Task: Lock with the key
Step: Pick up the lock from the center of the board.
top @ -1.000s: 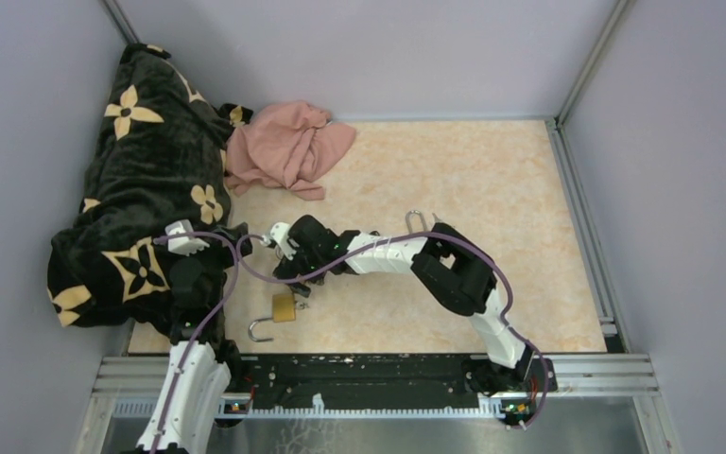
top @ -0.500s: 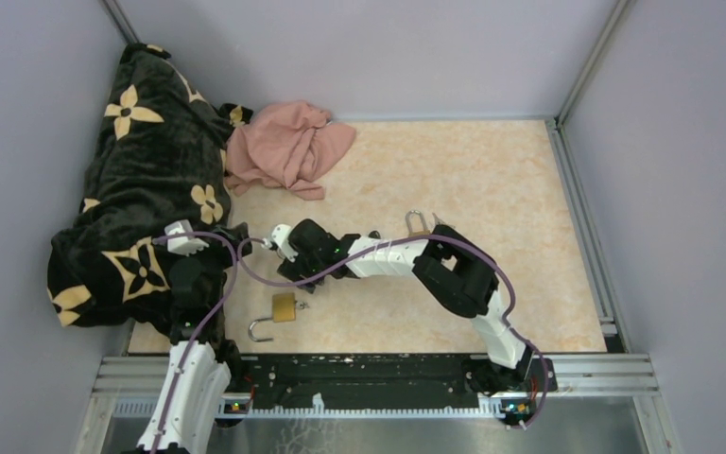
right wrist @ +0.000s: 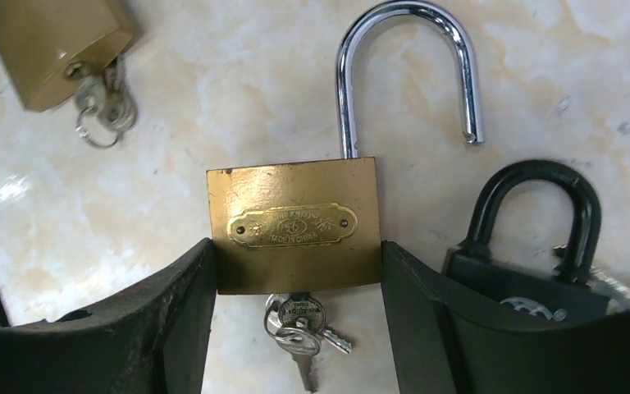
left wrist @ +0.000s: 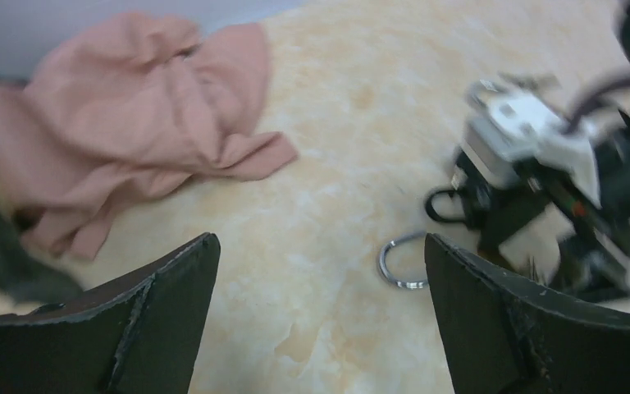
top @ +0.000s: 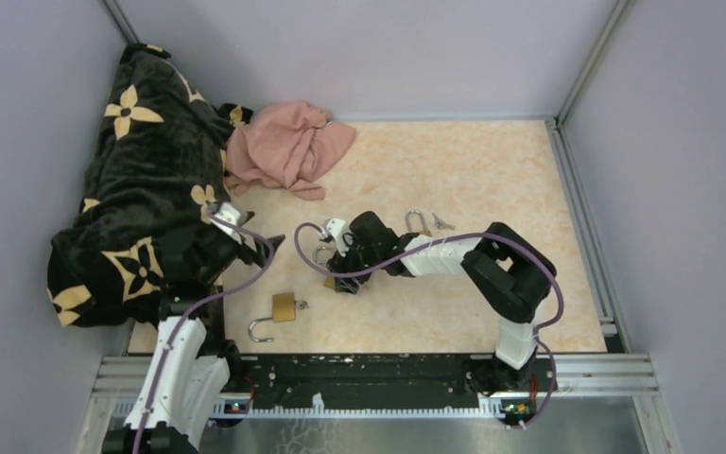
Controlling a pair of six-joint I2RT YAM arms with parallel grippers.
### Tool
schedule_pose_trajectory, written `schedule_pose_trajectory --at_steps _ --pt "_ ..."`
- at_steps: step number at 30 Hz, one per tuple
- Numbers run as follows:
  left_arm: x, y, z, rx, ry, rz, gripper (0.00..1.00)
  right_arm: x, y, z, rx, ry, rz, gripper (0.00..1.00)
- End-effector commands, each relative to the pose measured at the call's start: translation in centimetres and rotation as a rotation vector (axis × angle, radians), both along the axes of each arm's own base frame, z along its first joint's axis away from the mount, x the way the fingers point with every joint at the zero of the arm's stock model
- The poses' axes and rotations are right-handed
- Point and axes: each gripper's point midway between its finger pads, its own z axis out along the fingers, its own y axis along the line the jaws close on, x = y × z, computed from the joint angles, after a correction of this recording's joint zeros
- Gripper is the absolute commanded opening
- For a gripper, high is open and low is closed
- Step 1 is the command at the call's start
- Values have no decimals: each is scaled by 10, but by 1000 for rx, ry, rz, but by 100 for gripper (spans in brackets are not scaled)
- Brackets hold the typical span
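Padlock (right wrist: 294,226) locking looks barely begun: the brass body is gripped, but nothing has been closed. The desk (top: 473,170) carries everything. A dark flowered blanket (top: 142,180) is heaped over its left side, with a pink cloth (top: 288,147) crumpled beside it at the back.

The right end effector (right wrist: 295,275) reaches to the middle of the desk. Its jaws stand partly closed, with a finger pressed to each side of the padlock's body, which lies flat on the surface. The left end effector (left wrist: 318,271) hovers spread wide and empty near the blanket's edge, facing the right one.

Three other locks lie about. A second brass padlock (top: 284,305) sits near the front edge with its hoop open and keys hanging from it. A black padlock (right wrist: 525,279) lies just beside the right finger, and a third padlock (top: 418,223) lies behind the right arm.

On the gripped lock the shackle (right wrist: 344,90) is swung up and open, its free end clear of the body. The key (right wrist: 299,341) is already seated in the keyhole at the bottom, between the fingers, with spares on its ring.

What seems done is securing the body with the key in place. What is left, I judge, is to press the shackle home into its hole and turn the key, most likely work for the free left arm.
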Motion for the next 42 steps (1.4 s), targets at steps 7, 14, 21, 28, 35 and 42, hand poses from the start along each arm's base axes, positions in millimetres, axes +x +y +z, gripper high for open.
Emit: schedule_pose_trajectory --at_steps 7,14,21,28,35,42 --pt "-94 -79 -107 758 -212 -1032 89 -34 15 63 309 36 155 0" --pt "-60 -118 -122 892 -418 -1041 83 -47 7 73 349 29 176 0" --pt "-81 -134 -161 969 -448 -1164 73 -51 3 84 380 10 179 0" --pt "-68 -141 -162 1006 -486 -1108 47 -53 2 82 378 15 182 0" --pt "-67 -142 -164 1023 -498 -1101 33 -53 3 89 394 2 194 0" --pt "-69 -144 -168 1036 -492 -1111 40 -54 3 93 400 -5 202 0"
